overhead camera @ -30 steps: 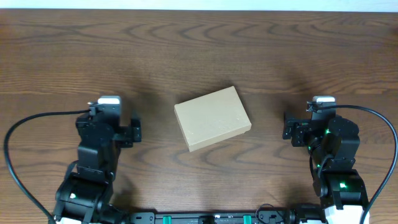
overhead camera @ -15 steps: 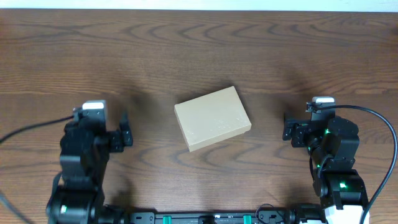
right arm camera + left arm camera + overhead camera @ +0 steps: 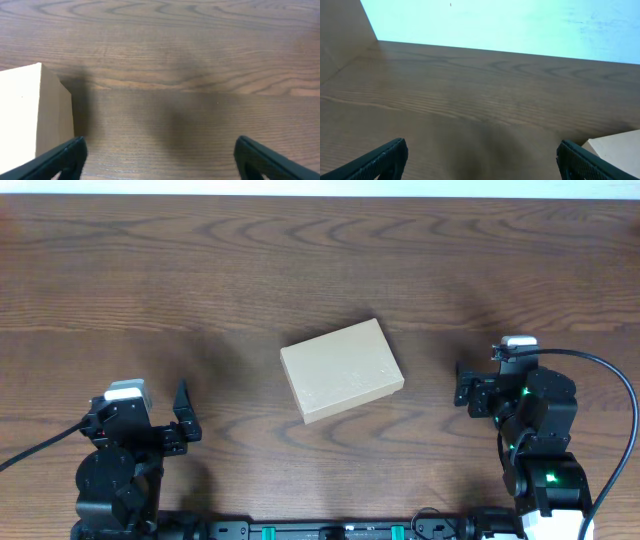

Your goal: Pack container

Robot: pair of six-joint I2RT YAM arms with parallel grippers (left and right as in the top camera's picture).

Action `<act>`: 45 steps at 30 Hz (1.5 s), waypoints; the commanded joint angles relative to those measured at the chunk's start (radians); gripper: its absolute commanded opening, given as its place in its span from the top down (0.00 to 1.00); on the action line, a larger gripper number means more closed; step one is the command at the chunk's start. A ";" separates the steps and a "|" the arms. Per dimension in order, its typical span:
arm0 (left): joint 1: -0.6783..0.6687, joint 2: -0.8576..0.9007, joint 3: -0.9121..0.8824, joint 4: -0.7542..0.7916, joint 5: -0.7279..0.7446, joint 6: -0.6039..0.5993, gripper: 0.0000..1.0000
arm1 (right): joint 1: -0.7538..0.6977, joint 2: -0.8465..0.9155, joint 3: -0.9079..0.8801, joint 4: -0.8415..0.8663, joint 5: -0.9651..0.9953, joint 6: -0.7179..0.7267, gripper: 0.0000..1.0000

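The container (image 3: 342,369) is a plain tan cardboard box with its lid shut, lying at an angle in the middle of the table. Its corner shows at the right edge of the left wrist view (image 3: 620,145) and at the left of the right wrist view (image 3: 30,110). My left gripper (image 3: 150,410) sits at the front left, well clear of the box; its fingers (image 3: 480,160) are spread wide with nothing between them. My right gripper (image 3: 490,375) sits to the right of the box, apart from it; its fingers (image 3: 160,157) are also wide open and empty. No pens show.
The dark wooden table (image 3: 320,260) stretches behind the box. Black cables loop off both arms at the front corners (image 3: 30,450). A pale wall shows beyond the table's far edge in the left wrist view (image 3: 495,25).
My left arm has drawn back toward the front edge of the table and a little to the left. The right arm and the box have not moved.
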State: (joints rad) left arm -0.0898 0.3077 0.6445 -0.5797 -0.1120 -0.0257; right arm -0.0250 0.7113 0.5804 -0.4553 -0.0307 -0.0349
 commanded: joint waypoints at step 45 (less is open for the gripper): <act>-0.004 -0.002 -0.004 -0.505 -0.011 -0.004 0.05 | 0.013 -0.421 -0.327 0.711 -0.119 -0.205 0.01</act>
State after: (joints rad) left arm -0.0898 0.3077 0.6437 -1.0813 -0.1123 -0.0257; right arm -0.0238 0.3405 0.3080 0.2260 -0.1696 -0.1841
